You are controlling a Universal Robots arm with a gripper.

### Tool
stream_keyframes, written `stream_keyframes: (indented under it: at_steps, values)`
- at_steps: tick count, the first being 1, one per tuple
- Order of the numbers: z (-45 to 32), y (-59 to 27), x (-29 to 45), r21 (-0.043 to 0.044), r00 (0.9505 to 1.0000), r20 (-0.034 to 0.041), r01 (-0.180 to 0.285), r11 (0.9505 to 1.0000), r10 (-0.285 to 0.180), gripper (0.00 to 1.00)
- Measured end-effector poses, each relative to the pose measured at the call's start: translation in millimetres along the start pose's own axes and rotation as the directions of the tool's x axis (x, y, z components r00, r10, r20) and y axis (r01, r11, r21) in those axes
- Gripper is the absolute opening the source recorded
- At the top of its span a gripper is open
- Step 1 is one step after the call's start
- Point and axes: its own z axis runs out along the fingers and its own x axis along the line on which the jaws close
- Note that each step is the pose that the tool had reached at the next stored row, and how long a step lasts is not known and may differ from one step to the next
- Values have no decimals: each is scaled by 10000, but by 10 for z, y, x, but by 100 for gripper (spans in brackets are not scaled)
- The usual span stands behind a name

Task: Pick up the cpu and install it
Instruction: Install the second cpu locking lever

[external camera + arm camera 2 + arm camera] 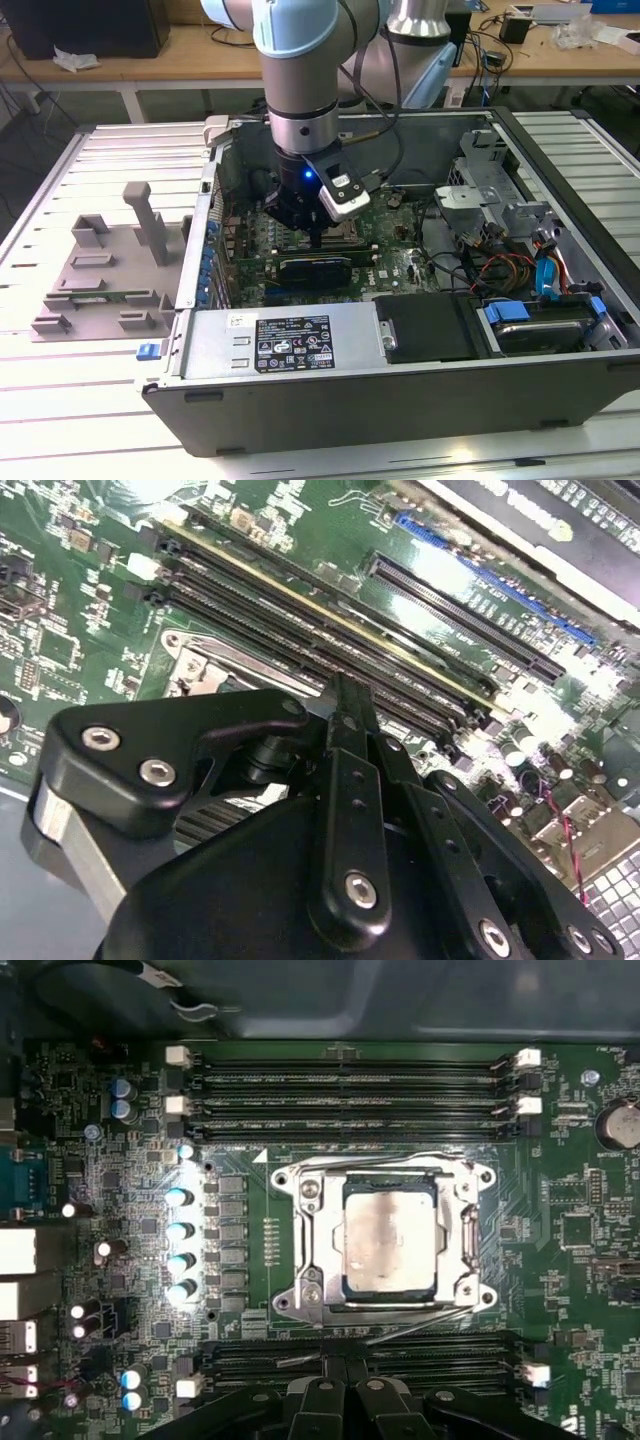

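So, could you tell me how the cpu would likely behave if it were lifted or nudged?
The cpu is a flat metal-topped square, so probably stiff and unlikely to roll. Its smooth top may be slippery. Seated inside the socket frame, it likely wouldn't slide when nudged.

Exterior view: I look down from above and in front of the open computer case [400, 400], far enough back to take in the arm [305, 80] and the grey tray [100, 270].
First wrist view: I face straight down, close over the motherboard [120, 1220].
Second wrist view: I look along the gripper [345, 705] at a slant, very close.
Shared: all 3 views show the motherboard; both wrist views show its memory slots [345, 1085].
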Motion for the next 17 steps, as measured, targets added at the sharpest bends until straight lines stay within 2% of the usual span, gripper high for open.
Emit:
stream_keyframes:
  at_steps: [1, 2, 3, 5, 7, 8, 10, 12, 14, 17]
  values:
    - [4, -2, 20, -18, 10000, 0, -1, 10000, 1, 11]
    - [10, -3, 49, -83, 10000, -2, -5, 10000, 5, 11]
    - [13, -8, 71, -245, 10000, -4, -16, 9997, 16, 11]
    - [15, -20, 82, -381, 10000, -6, -24, 9993, 24, 11]
    - [17, -40, 86, -588, 10000, -9, -38, 9983, 37, 11]
    - [17, -54, 87, -747, 10000, -13, -48, 9972, 47, 11]
    - [19, -79, 86, -1001, 10000, -17, -63, 9950, 62, 11]
    - [21, -112, 86, -1134, 10000, -18, -73, 9935, 72, 11]
    - [26, -156, 86, -1190, 10000, -21, -77, 9929, 75, 11]
    - [30, -205, 86, -1477, 10000, -26, -95, 9890, 92, 11]
